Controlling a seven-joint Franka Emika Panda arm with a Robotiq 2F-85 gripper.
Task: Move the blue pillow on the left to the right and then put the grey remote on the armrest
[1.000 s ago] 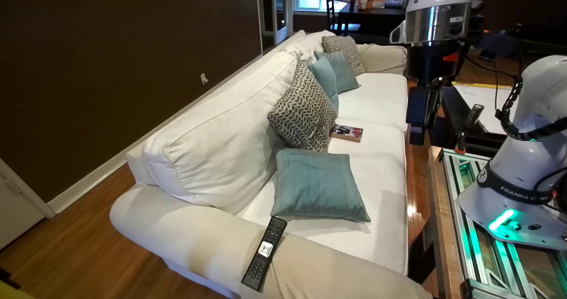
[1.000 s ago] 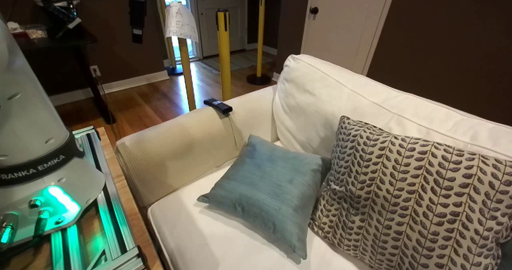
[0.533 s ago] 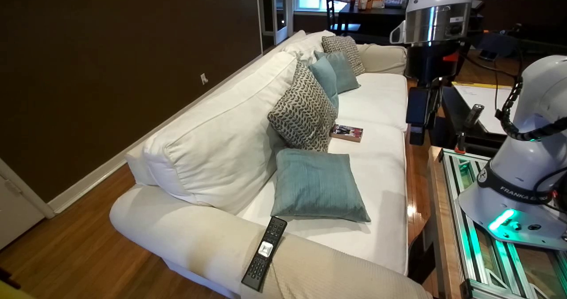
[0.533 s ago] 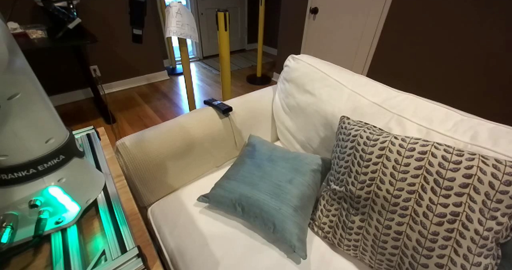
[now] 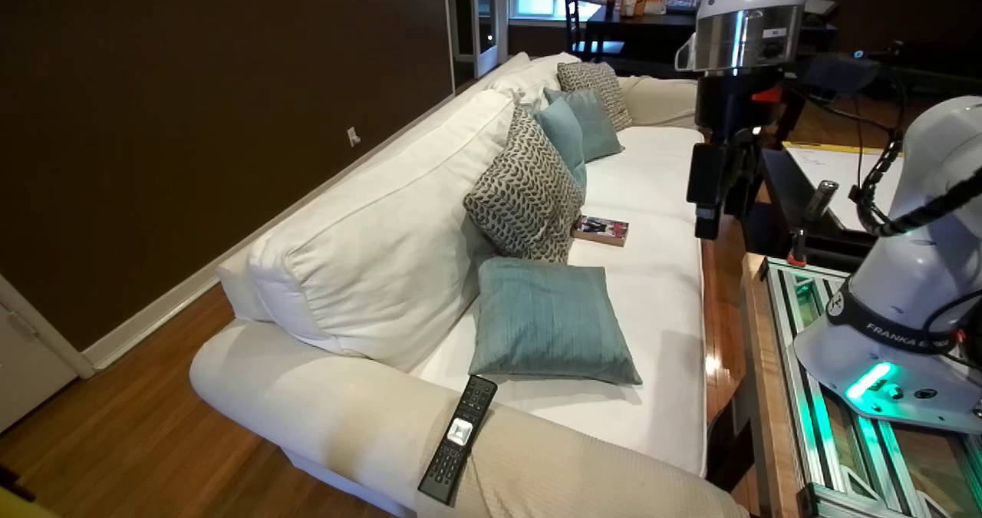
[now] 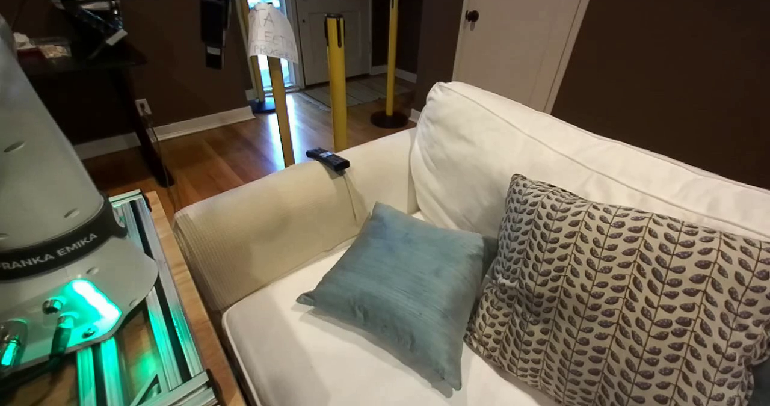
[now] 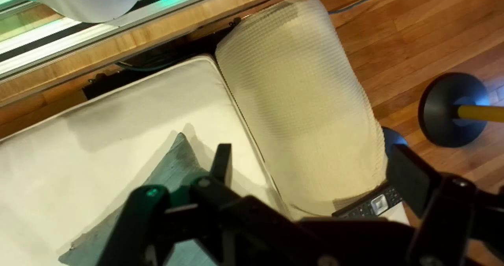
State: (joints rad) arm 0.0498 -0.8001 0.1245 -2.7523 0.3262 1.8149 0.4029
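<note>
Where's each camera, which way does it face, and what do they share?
Wrist view: behind the gripper, facing down at the armrest; gripper and robot base show.
An exterior view: beyond the armrest, facing along the sofa; robot arm, gripper, robot base show.
An exterior view: farther along the sofa, facing the armrest and yellow posts; robot base and part of gripper show.
All share armrest, near blue pillow, black remote.
</note>
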